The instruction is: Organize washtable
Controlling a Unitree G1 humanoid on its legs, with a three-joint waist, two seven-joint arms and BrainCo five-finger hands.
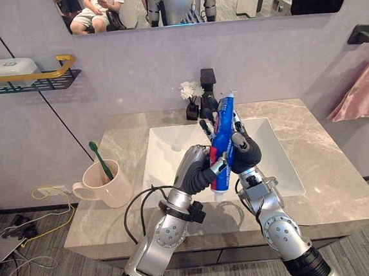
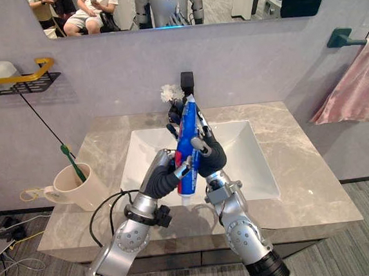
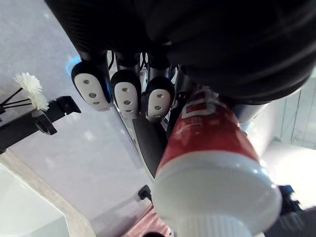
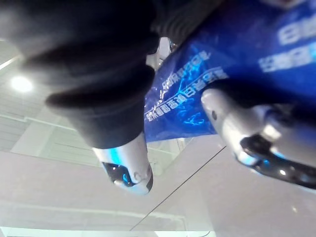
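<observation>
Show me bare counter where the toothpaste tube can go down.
Bare: the countertop right of the sink, up to its right edge. The left side holds the mug; faucet and flower vase crowd the back.

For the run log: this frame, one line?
toothpaste tube upright over sink, cap down | left hand grips near cap | right hand grips midway

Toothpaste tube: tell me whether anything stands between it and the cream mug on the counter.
Nothing visible does. The left hand and right hand hold the blue and red toothpaste tube cap down over the white sink. Between it and the cream mug, which holds a green toothbrush, lie sink rim and marble counter.
</observation>
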